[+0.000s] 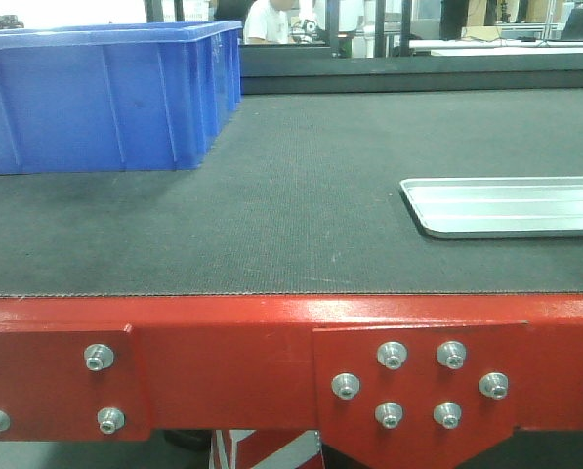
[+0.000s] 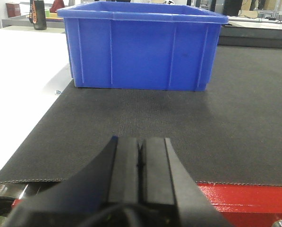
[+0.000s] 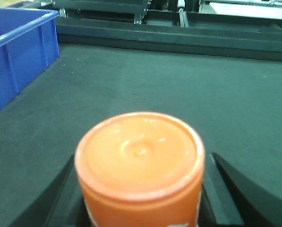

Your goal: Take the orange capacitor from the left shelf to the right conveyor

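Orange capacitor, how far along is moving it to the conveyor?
Done: the orange capacitor is picked up, clamped in the right gripper. In hand: it sits over the conveyor belt; contact can't be seen. Remaining: set down, release. The left gripper is shut, empty.

Looks like a factory-style workshop: a wide dark conveyor belt (image 1: 301, 186) on a red bolted frame (image 1: 223, 362), a blue plastic bin (image 1: 105, 93), a worker (image 1: 267, 24) among machinery behind.

blue bin (image 1: 105, 93), silver tray (image 1: 511, 205), grey belt (image 1: 291, 195)
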You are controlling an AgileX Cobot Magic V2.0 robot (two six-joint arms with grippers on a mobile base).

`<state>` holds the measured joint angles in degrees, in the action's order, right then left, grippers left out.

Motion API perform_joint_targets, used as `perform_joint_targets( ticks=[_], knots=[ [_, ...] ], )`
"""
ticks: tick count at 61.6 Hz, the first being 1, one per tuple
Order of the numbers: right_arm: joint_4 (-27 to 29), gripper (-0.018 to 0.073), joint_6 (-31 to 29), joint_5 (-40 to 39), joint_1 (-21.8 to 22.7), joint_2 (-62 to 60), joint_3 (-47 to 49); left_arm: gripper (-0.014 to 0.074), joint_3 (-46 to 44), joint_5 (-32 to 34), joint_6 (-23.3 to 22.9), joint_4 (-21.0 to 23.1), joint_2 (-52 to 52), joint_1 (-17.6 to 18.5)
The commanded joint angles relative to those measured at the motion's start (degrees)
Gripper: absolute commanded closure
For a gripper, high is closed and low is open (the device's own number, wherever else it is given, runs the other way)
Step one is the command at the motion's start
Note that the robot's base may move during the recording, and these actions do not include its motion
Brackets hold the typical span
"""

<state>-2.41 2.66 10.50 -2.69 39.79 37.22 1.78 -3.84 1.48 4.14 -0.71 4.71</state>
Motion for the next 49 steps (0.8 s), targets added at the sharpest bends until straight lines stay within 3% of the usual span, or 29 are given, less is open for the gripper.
perform_joint_targets(
  ticks=[1, 18, 49],
  knots=[
    [-0.5, 0.0503, -0.29, -12.52, 0.21, 8.2, 3.49, 0.0723, -0.27, 5.2, -0.08, 0.1, -0.69, -0.05],
    [-0.5, 0.0503, -0.29, -35.13, 0.21, 32.47, 4.04, 0.0723, -0.27, 5.2, -0.08, 0.1, -0.69, -0.05],
    [-0.55, 0.0503, -0.29, -60.97, 0.21, 56.28, 4.04, 0.0723, -0.27, 5.2, -0.08, 0.1, -0.69, -0.05]
  ],
)
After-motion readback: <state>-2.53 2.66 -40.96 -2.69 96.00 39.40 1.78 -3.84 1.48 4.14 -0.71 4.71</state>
